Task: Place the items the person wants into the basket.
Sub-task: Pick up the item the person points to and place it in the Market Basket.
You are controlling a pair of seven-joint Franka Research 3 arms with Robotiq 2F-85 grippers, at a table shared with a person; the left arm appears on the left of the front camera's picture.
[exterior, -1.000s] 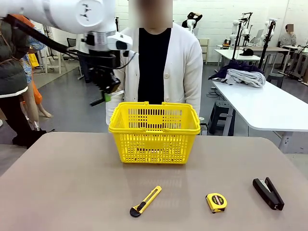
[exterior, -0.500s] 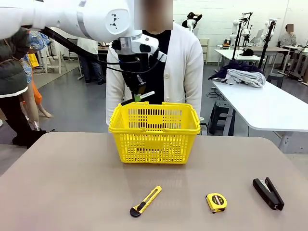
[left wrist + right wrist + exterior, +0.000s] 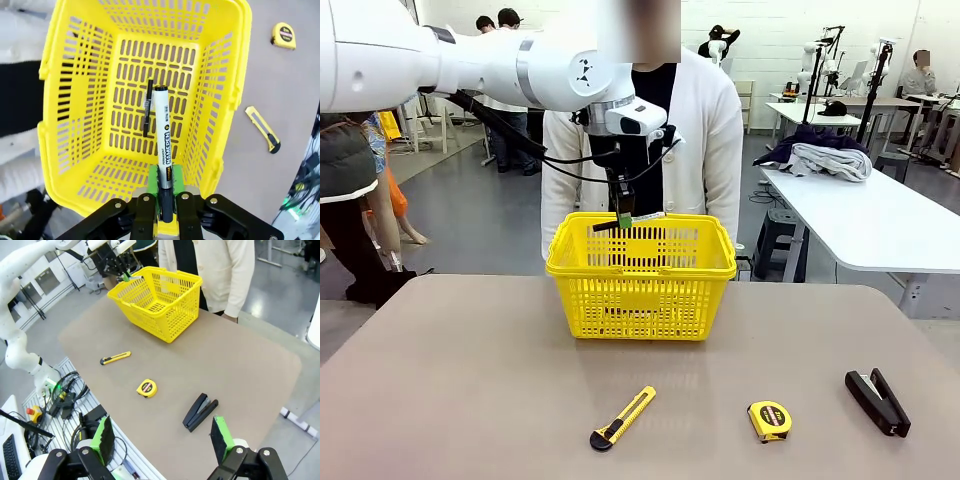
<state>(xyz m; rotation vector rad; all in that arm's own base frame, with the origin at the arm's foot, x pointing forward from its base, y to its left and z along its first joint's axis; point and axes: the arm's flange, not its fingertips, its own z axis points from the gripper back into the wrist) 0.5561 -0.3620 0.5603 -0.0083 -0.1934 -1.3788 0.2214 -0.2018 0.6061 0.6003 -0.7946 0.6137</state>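
My left gripper (image 3: pixel 625 221) hangs over the opening of the yellow basket (image 3: pixel 640 300), shut on a black marker with a white label (image 3: pixel 164 145). In the left wrist view the marker is held nearly level over the basket (image 3: pixel 70 100), above a thin black pen (image 3: pixel 148 107) lying on its floor. The black stapler (image 3: pixel 877 401) lies near the table's right front; the right wrist view shows it too (image 3: pixel 200 411). My right gripper (image 3: pixel 162 435) stands open high above the table's corner, holding nothing. The person (image 3: pixel 700 130) in a white cardigan stands behind the basket.
A yellow-and-black utility knife (image 3: pixel 622 418) and a yellow tape measure (image 3: pixel 769 420) lie on the brown table in front of the basket. Cables and a control box (image 3: pixel 60 395) sit beyond the table edge.
My left arm has swung right and lower with the marker, from left of the basket to above its opening. Nothing on the table has moved.
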